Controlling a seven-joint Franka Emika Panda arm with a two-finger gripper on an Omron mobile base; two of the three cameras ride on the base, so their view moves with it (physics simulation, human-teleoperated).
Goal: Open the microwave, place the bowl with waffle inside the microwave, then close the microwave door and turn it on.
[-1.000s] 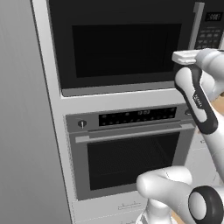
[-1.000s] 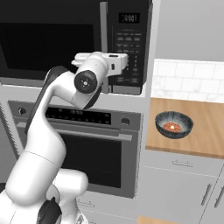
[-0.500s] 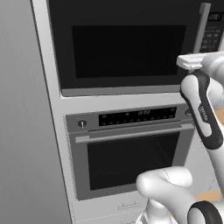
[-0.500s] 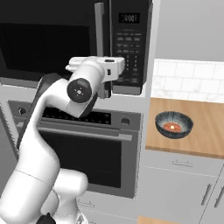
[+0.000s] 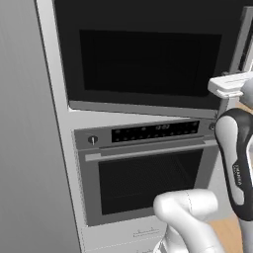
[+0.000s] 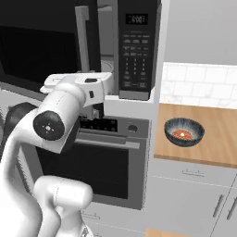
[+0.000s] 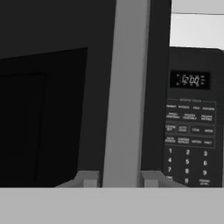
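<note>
The pincer (image 7: 120, 178) is clenched on the handle (image 7: 125, 92), the long grey vertical bar of the door (image 6: 44, 44): in the hand view the bar runs straight up from between the two finger tips (image 7: 88, 178), one pressed against each side of it. The door stands ajar; in the right base view its handle edge is swung out from the microwave (image 6: 137, 48), and a slice of pale grey interior (image 6: 107, 44) shows between the door and the keypad panel (image 6: 137, 59). That panel sits just right of the handle, with a small lit display (image 7: 190, 80) above rows of buttons. In the left base view the door's dark window (image 5: 148, 62) faces the camera, and the arm's white hand (image 5: 230, 84) reaches in at the door's right edge. Directly below the microwave is the silver oven (image 5: 146, 170), with a horizontal handle (image 5: 148, 149), a knob (image 5: 92, 140) at its left and a dark control strip. To the right of the oven column a wooden counter (image 6: 217, 139) carries the bowl (image 6: 184, 132), dark with fine pale stripes, upright and well apart from the microwave. The waffle (image 6: 181, 135), small and orange-red, lies inside the bowl. White tiles (image 6: 199, 85) back the counter and grey cabinet fronts (image 6: 185, 199) sit under it.
</note>
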